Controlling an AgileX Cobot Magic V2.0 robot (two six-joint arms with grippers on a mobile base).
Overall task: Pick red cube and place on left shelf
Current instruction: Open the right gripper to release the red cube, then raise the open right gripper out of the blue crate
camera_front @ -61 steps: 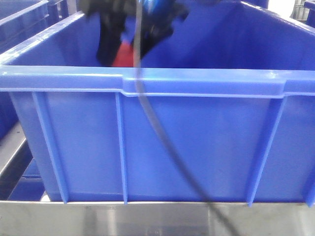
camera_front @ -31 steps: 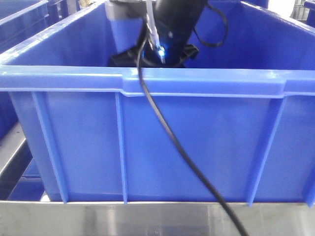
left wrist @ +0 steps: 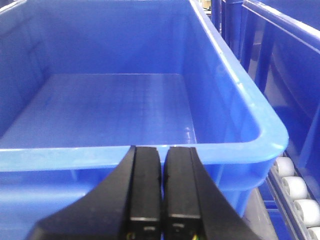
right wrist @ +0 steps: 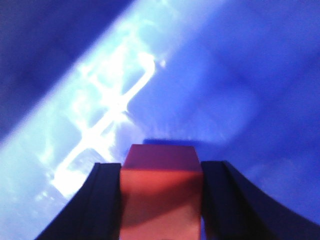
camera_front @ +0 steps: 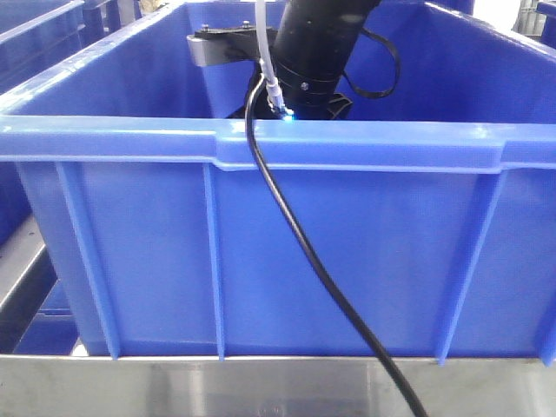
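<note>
Item: red cube (right wrist: 161, 195), clamped between my right hand (right wrist: 161, 200) fingers, just above blue crate (camera_front: 347, 226) floor directly below. My left hand (left wrist: 161, 190) together, idle, outside another crate.

Inside a blue crate (camera_front: 287, 252), the right gripper (right wrist: 161, 200) clamps the red cube (right wrist: 161, 192) between its fingers (right wrist: 102, 200), leaving no room at either side of the block. Ahead of the fingertips lies bare crate floor (right wrist: 220, 90), glossy and unobstructed. A black cable (camera_front: 300, 252) drapes over the crate's near rim. The left gripper (left wrist: 162, 192), fingers pressed together, sits just short of another crate's rim (left wrist: 100, 152); beyond the fingertips its interior is open, walled on all sides.
</note>
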